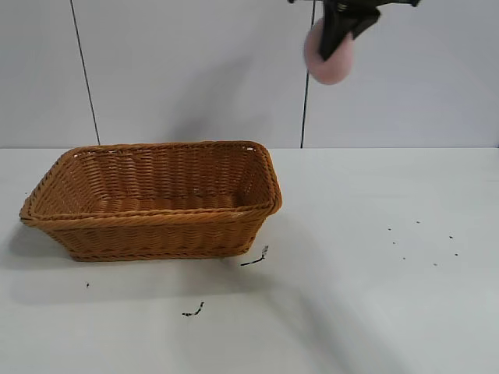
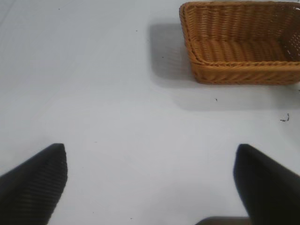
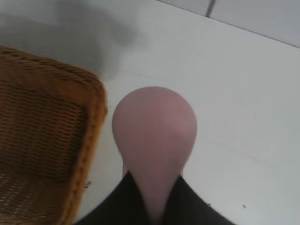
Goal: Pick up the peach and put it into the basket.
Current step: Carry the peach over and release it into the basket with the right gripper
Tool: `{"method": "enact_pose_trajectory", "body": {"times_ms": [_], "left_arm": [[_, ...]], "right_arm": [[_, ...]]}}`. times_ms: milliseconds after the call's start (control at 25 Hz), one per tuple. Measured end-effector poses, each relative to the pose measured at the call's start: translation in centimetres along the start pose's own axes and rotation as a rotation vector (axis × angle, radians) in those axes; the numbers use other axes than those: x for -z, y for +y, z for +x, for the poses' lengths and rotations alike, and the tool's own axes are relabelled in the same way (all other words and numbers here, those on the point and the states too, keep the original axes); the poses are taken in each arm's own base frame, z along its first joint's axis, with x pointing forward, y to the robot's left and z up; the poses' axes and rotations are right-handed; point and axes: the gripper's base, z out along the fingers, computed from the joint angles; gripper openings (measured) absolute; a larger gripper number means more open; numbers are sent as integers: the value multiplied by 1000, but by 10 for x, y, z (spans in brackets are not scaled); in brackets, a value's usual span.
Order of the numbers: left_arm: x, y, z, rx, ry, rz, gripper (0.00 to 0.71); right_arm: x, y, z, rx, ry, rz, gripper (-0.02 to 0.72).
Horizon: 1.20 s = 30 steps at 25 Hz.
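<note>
Dusty pink and matte, the peach (image 1: 330,58) sits clamped between the jaws of our right gripper (image 1: 343,31), high above the table (image 1: 374,234) at the top of the exterior view. In the right wrist view the peach (image 3: 154,136) bulges out past the dark fingertips (image 3: 190,204), which pinch its narrow end, so we judge the hold to be shallow rather than deep.

Below and off to one side of these jaws lies the orange-brown wicker basket (image 1: 156,195), open and seemingly with nothing inside. From the wrist camera only its braided corner (image 3: 89,122) shows beside the fruit; white table is what lies under the peach, so we are not yet over the opening.

To do this step well, we carry the peach sideways until the basket floor, not the rim, lies straight under the jaws. We keep the motion smooth, since a rounded fruit held by its tip could swing or slip. Then we lower it inside the flared walls before letting go, so it neither bounces out nor strikes the rim.

Our left gripper (image 2: 150,187) hangs low over bare table with its jaws spread wide, holding nothing, the basket well beyond them; it can stay there.
</note>
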Motion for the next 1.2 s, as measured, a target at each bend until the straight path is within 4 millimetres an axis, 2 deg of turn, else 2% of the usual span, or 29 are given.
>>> {"method": "enact_pose_trajectory", "body": {"times_ms": [160,320,440,680,800,920,960,1000,1160,1200], "left_arm": [[0,0,0,0,0,0,693],[0,0,0,0,0,0,693],[0,0,0,0,0,0,693],[0,0,0,0,0,0,693],[0,0,0,0,0,0,693],[0,0,0,0,0,0,693],[0,0,0,0,0,0,693],[0,0,0,0,0,0,693],[0,0,0,0,0,0,693],[0,0,0,0,0,0,693]], "right_arm": [[-16,58,1,121,16,-71,-15],[-40,97,5,195,15,-109,-15],[-69,109,9,207,23,-122,-15],[-133,114,25,199,93,-133,-15],[-155,114,32,201,116,-129,-15],[-162,114,35,202,129,-125,0],[-162,114,35,202,129,-125,36],[-162,114,35,202,128,-125,108],[-162,114,36,205,133,-125,545],[-161,114,35,205,134,-125,606]]}}
